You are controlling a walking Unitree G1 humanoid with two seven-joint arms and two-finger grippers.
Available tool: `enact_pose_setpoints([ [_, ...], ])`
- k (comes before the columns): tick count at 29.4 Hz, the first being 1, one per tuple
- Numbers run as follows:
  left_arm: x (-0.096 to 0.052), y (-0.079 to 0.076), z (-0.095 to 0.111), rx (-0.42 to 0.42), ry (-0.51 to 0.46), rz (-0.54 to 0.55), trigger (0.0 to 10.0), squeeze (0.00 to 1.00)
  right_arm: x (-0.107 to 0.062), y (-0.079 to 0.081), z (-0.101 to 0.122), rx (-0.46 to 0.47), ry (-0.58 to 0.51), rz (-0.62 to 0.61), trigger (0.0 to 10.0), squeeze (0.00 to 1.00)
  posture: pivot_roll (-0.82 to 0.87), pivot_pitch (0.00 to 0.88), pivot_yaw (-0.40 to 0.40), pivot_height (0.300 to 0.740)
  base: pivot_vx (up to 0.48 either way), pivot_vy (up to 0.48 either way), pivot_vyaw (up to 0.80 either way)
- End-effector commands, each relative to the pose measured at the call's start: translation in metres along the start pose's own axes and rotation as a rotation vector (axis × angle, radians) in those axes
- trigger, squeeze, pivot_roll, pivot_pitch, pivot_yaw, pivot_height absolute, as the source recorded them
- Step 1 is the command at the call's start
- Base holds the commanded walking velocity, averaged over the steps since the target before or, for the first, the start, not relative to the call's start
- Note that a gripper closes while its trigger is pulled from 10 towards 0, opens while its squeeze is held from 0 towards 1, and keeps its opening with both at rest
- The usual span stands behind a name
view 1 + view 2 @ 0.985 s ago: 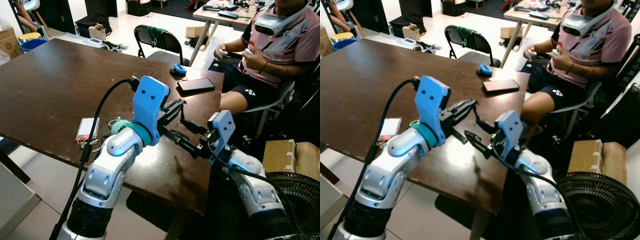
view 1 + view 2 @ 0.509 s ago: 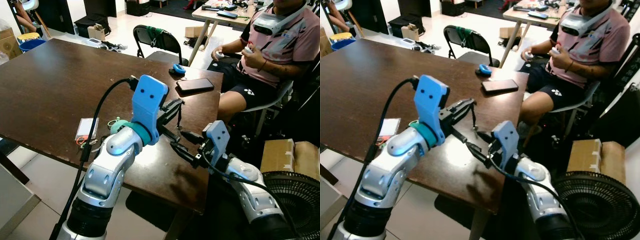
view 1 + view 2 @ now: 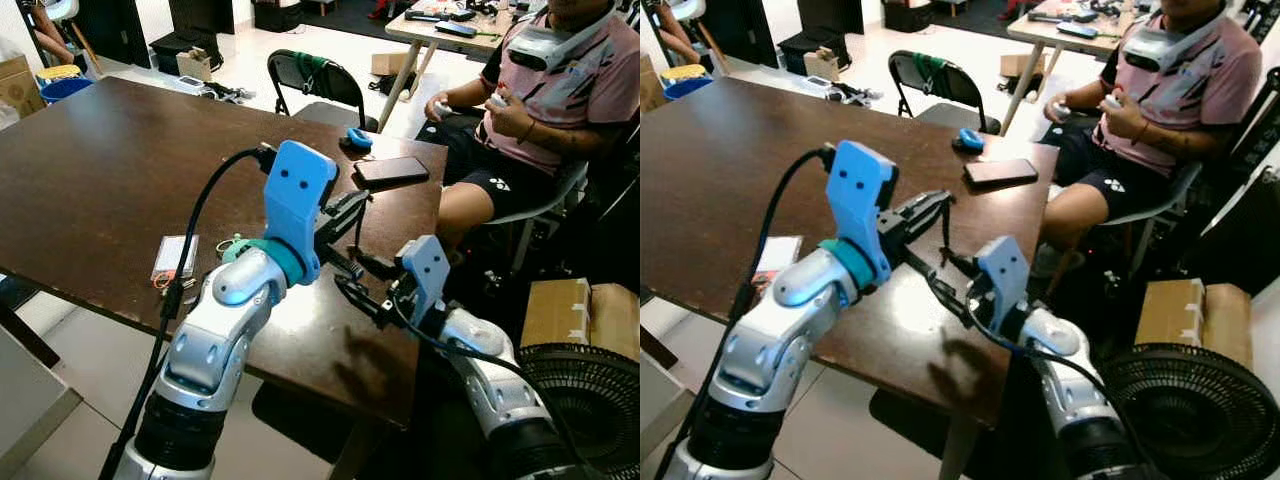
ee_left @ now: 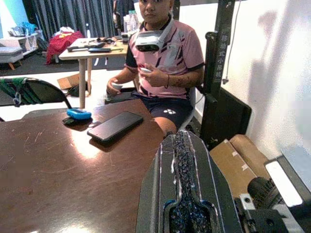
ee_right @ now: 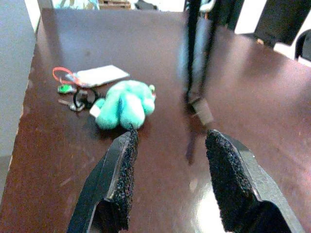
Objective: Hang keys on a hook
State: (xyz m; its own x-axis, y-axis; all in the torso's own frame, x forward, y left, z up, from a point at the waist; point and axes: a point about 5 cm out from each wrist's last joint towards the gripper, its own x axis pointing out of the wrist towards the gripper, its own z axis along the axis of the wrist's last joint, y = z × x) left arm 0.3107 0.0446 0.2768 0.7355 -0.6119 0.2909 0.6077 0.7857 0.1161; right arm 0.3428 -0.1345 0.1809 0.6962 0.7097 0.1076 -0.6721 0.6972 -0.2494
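On the dark brown counter [image 3: 110,160] the keys [image 5: 80,99] lie flat near its front edge, between a teal plush charm [image 5: 125,104] and a white card [image 5: 99,74]. The right claw [image 5: 170,179] hovers apart from them, gaping, empty. The left claw [image 3: 343,213] is pressed together, holding a thin black strap.

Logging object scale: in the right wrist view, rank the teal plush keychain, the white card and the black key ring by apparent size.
1. Teal plush keychain
2. White card, though it lies farther off
3. Black key ring
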Motion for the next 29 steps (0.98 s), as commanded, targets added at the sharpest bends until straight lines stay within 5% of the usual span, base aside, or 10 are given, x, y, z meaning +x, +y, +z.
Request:
enact_pose_setpoints([
  [1, 0.0, -0.003, 0.002, -0.008, -0.004, -0.011, 10.0, 0.0, 0.0, 0.001, -0.003, 0.003, 0.004, 0.007, 10.0, 0.0, 0.07, 0.104, 0.079, 0.74, 0.0, 0.0, 0.0],
  [13, -0.001, -0.003, 0.002, -0.012, -0.005, -0.012, 10.0, 0.0, 0.006, 0.006, -0.001, 0.007, -0.013, 0.033, 9.9, 0.0, 0.07, 0.098, 0.076, 0.74, 0.0, 0.0, 0.0],
  [14, -0.001, -0.004, 0.002, -0.012, -0.005, -0.012, 10.0, 0.0, 0.007, 0.007, -0.001, 0.008, -0.014, 0.036, 8.6, 0.0, 0.07, 0.097, 0.076, 0.74, 0.0, 0.0, 0.0],
  [15, -0.001, -0.004, 0.002, -0.012, -0.005, -0.012, 10.0, 0.0, 0.008, 0.008, -0.001, 0.01, -0.016, 0.04, 2.2, 0.0, 0.08, 0.097, 0.075, 0.74, 0.0, 0.0, 0.0],
  [17, -0.001, -0.004, 0.002, -0.011, -0.005, -0.011, 10.0, 0.0, 0.009, 0.009, -0.001, 0.011, -0.017, 0.042, 1.3, 0.0, 0.08, 0.095, 0.074, 0.74, 0.0, 0.0, 0.0],
  [18, -0.001, -0.004, 0.002, -0.01, -0.005, -0.011, 10.0, 0.0, 0.009, 0.009, -0.001, 0.012, -0.019, 0.047, 0.0, 0.0, 0.08, 0.095, 0.073, 0.74, 0.0, 0.0, 0.0],
  [29, -0.002, -0.003, 0.0, -0.01, 0.005, -0.007, 10.0, 0.0, 0.009, 0.009, -0.001, 0.02, -0.023, 0.058, 0.0, 0.0, 0.07, 0.087, 0.073, 0.74, 0.0, 0.0, 0.0],
])
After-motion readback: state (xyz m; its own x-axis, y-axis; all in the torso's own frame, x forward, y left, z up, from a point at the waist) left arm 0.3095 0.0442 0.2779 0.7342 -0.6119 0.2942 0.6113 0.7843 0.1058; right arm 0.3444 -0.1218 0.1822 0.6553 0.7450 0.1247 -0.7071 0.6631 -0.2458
